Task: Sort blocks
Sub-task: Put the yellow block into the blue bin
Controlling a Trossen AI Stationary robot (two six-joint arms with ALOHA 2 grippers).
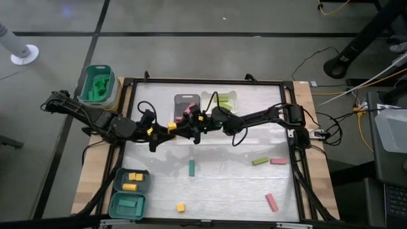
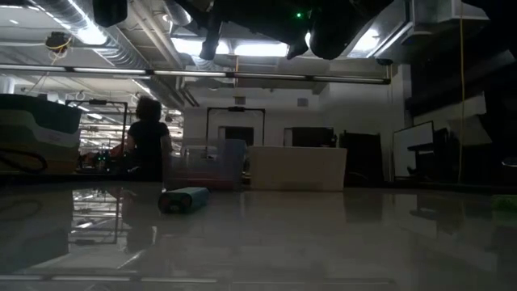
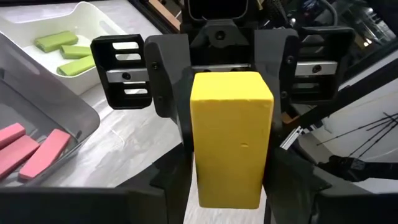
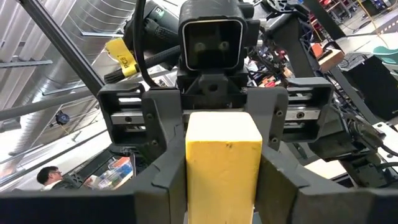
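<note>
A yellow block point(image 1: 172, 126) is held in the air above the table's middle, between both grippers, which face each other tip to tip. My left gripper point(image 3: 227, 199) comes from the left and my right gripper point(image 4: 224, 205) from the right. Each is shut on the yellow block point(image 3: 231, 137). Loose on the table lie a teal bar point(image 1: 191, 168), a green bar point(image 1: 259, 161), two pink bars point(image 1: 278, 161) point(image 1: 272, 202) and a yellow cube point(image 1: 180, 207). The teal bar point(image 2: 183, 199) also shows in the low view. My left gripper pinches the upright yellow block's sides between its two fingers, coming roughly level from the table's left, across the block. The block is lifted clear of the table. My right gripper pinches the block's sides between its two fingers, level from the table's right, across the block.
At the far side, a grey tray point(image 1: 186, 100) holds pink blocks point(image 3: 31, 152) and a white tray point(image 1: 222, 97) holds green blocks point(image 3: 62, 50). A green bin point(image 1: 96, 86) stands off the far left corner. Two teal trays point(image 1: 132, 180) point(image 1: 127, 205) sit near left. A person point(image 2: 148, 137) stands beyond the table.
</note>
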